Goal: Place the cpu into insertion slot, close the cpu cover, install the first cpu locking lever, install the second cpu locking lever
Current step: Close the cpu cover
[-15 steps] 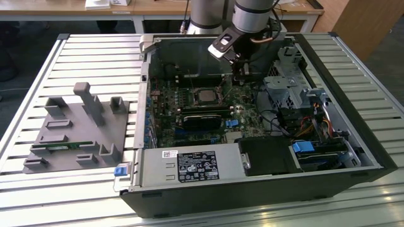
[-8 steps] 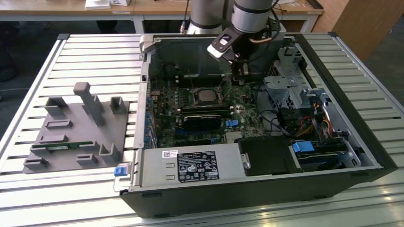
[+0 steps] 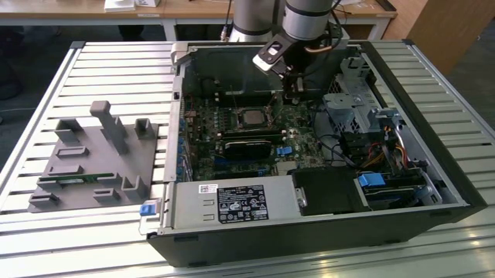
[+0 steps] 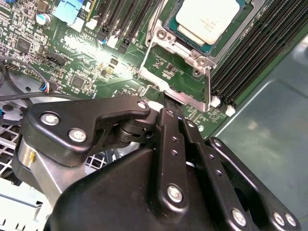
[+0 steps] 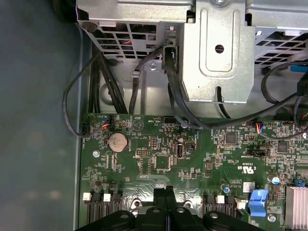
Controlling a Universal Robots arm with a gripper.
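My gripper [image 4: 169,103] is sitting with its fingers drawn together, tips touching the near edge of the cpu cover [image 4: 150,53]. I can't tell if I'm actually pinching the frame or only leaning on it. The cover is lying swung open on my side of the socket, with green board showing through its window. Just beyond it the cpu [image 4: 208,18] is resting in the insertion slot [image 4: 168,21], silver top up and looking flat to me. Risks as I'm reading them: a thin metal edge on closed tips may mean no hold at all, so the cover could slip and drop onto the chip. If the chip is sitting even slightly skewed, the cover coming down on it would be loading the socket contacts. My tips are also riding close to small board parts, so any sideways drift would be scraping them. The memory slots [image 4: 250,53] are running alongside the socket, further out from me. Behind my linkage, loose black cables [image 5: 171,96] are hanging off the drive cage [image 5: 219,48], and I'm judging those a snag risk. The whole case [image 3: 433,116] is lying open on a slatted metal table [image 3: 116,69]. A grey parts fixture [image 3: 93,156] is parked well off to one side. Wooden desks [image 3: 193,11] are standing at the far end of the room.
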